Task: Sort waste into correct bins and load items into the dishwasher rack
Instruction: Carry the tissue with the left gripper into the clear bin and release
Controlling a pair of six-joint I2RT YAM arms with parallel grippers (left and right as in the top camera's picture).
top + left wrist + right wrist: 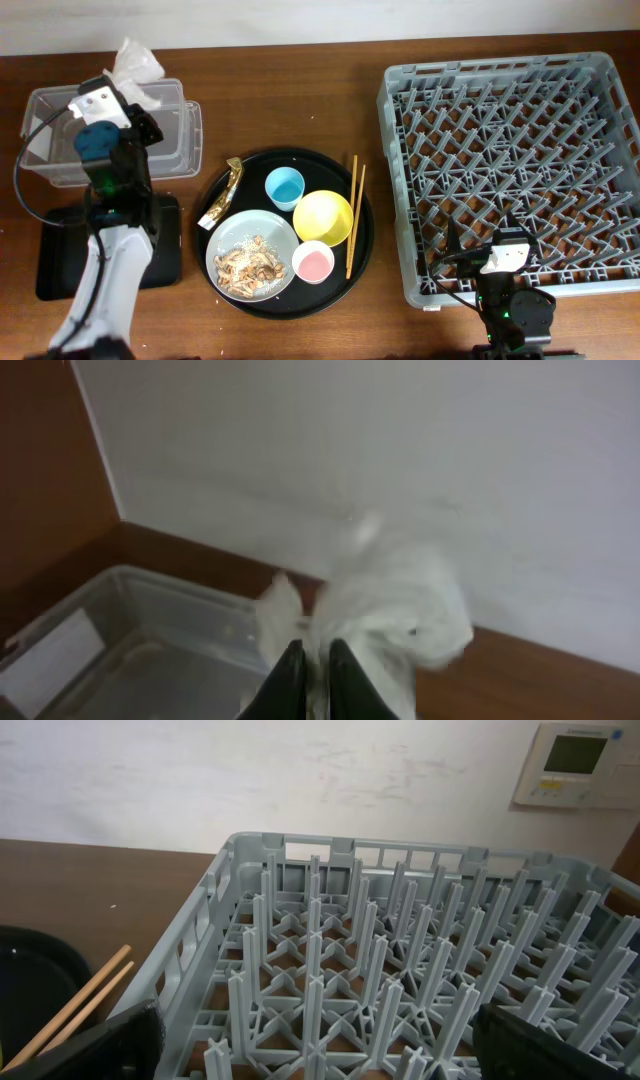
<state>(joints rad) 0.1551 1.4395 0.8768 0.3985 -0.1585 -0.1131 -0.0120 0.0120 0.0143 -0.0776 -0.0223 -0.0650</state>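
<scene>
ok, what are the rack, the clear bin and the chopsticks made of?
Dishwasher rack: moulded plastic, matte grey, thin lattice pegs. Clear bin: transparent plastic, slightly glossy; table shows through. Chopsticks: probably wood or bamboo, pale tan, unvarnished look.

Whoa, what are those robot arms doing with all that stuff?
The left gripper pinches the crumpled white napkin over the clear plastic box's back edge. The right gripper hangs open and empty over the dishwasher rack's near side. The blue cup, pink cup, yellow bowl, plate of scraps, chopsticks and gold wrapper sit on the round black tray, not yet sorted.
</scene>
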